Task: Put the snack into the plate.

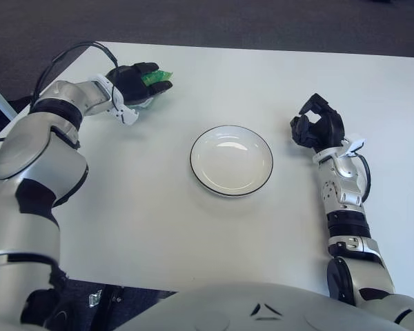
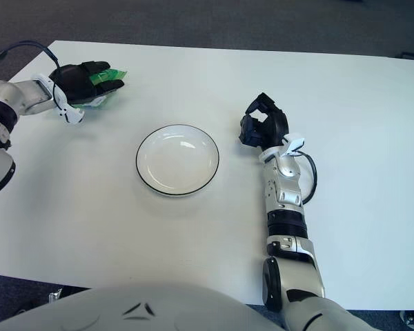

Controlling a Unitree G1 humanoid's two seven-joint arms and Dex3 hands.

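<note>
Left eye view: left hand (image 1: pixel 139 81) is at the far-left part of the white table (image 1: pixel 262 76), black fingers (image 1: pixel 159 87) spread open over a green snack (image 1: pixel 156 74) packet, w/ only a bit of green foil showing between and beyond them, but not closed on the packet yet (can't tell whether the pack is lifted or touching the tabletop). The plate (image 1: pixel 231 160), white w/ a dark rim, sits mid-table, well apart from the snack, to its right and nearer the robot; nothing in it. Right hand (image 1: pixel 317 124) shows right of the plate, near but not touching it, fingers curled in, holding nothing. Right eye view: same layout shifted left; left hand (image 2: pixel 88 81) over the snack (image 2: pixel 112 74) at the far-left corner, plate (image 2: pixel 177 159) nearer and to the right, right hand (image 2: pixel 263 126) right of the plate, clenched on nothing. Handling, as a judgement: pack looks like a thin foil pouch, so prob. light, soft and crinkly, a bit slippery, contents likely crushable. Best taken across the flat body w/ fingers on top and thumb under rather than by a sealed edge, w/ moderate squeeze only. Most of the pouch is hidden by the hand, so how it lies can't be told. Snack isn't in the plate yet.
</note>
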